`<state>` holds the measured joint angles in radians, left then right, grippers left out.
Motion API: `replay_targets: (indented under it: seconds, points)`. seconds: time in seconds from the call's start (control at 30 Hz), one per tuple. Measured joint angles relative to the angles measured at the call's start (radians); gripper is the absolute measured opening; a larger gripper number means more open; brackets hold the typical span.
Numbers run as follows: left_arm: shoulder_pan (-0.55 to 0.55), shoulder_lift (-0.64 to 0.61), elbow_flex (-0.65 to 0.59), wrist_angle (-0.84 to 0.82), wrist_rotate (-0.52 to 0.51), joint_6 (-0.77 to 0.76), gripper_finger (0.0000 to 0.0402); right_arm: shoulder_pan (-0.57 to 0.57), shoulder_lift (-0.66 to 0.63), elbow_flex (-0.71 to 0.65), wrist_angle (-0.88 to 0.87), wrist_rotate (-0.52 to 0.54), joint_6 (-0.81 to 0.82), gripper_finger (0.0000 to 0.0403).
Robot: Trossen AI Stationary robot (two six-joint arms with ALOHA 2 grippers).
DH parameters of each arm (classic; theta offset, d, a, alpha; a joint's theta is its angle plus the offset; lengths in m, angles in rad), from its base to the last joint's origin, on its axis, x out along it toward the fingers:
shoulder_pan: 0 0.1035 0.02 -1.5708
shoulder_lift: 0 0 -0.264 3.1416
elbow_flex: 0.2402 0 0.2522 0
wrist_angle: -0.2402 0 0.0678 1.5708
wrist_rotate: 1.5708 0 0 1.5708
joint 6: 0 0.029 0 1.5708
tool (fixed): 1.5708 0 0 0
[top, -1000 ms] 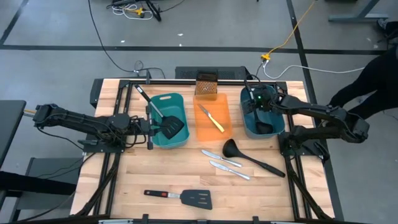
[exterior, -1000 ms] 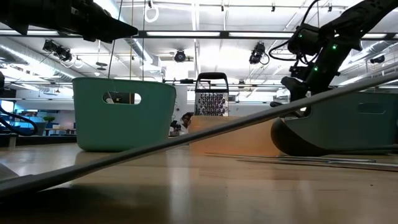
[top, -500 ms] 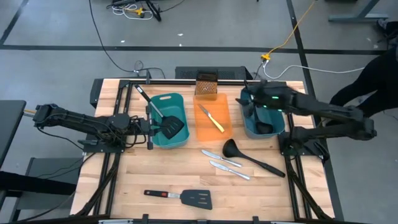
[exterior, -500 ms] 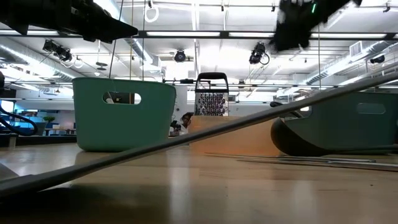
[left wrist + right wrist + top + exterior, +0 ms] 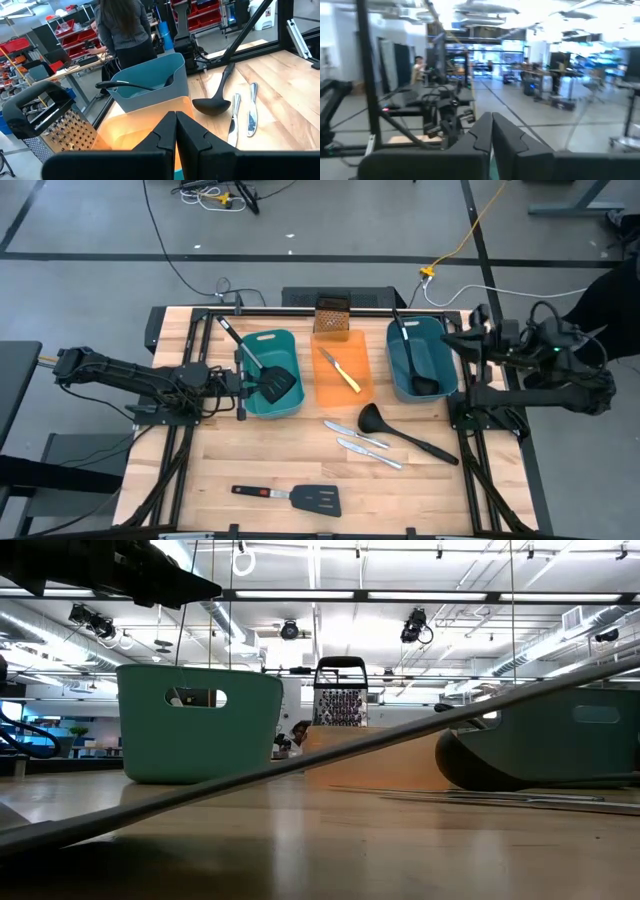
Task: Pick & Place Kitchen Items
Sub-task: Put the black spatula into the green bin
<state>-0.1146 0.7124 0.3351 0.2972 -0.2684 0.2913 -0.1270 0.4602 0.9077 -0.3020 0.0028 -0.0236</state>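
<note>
- On the desk's near half, toward the right edge, one black ladle lies flat, bowl toward the orange tray, handle running diagonally toward the near right corner.
- Just left of that ladle, two silver table knives lie side by side, long axes slanted the same way.
- Near the desk's front edge, a black slotted spatula lies with its long axis parallel to that edge, red-marked handle toward the left, blade toward the right.
- Inside the orange tray, the small yellow-handled knife lies diagonally, running from the far left to the near right of the tray.
- Inside the right teal tub, the second ladle lies lengthwise, handle toward the far edge, bowl toward the near end.
- Inside the left teal tub, the second spatula leans with its handle over the far left rim.
- At the left tub's left wall, my left gripper is pressed together, empty, beside that spatula.
- High above the desk's right side, my right gripper is pressed together, empty, well apart from every utensil; the ladle in the right tub is nearest.
- At the far edge behind the tray stands a box grater.
</note>
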Motion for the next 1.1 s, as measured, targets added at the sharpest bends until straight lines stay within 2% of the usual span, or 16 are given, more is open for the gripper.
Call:
replay_targets:
  seconds: [0.13, 0.23, 0.43, 0.6, 0.9, 1.1]
  points:
    - [0.000, 0.000, 0.000, 0.000, 0.000, 0.000, 0.0016, 0.022, -0.065, -0.031, -0.038, 0.065, 0.005, 0.0020]
    - [0.000, 0.000, 0.000, 0.000, 0.000, 0.000, 0.0016, 0.031, -0.141, -0.097, -0.006, 0.049, 0.004, 0.0006]
    - [0.000, 0.000, 0.000, 0.000, 0.000, 0.004, 0.0016, 0.033, -0.324, -0.290, 0.072, 0.037, 0.000, 0.0008]
    - [0.000, 0.000, 0.000, 0.000, 0.000, 0.004, 0.0016, 0.033, -0.458, -0.397, 0.082, 0.042, 0.010, 0.0004]
    - [0.000, 0.000, 0.000, -0.001, -0.006, 0.002, 0.0016, 0.033, -0.455, -0.521, 0.167, 0.068, 0.024, 0.0003]
    - [0.000, 0.000, 0.000, -0.004, -0.008, 0.002, 0.0016, 0.033, -0.460, -0.616, 0.208, 0.022, 0.044, 0.0002]
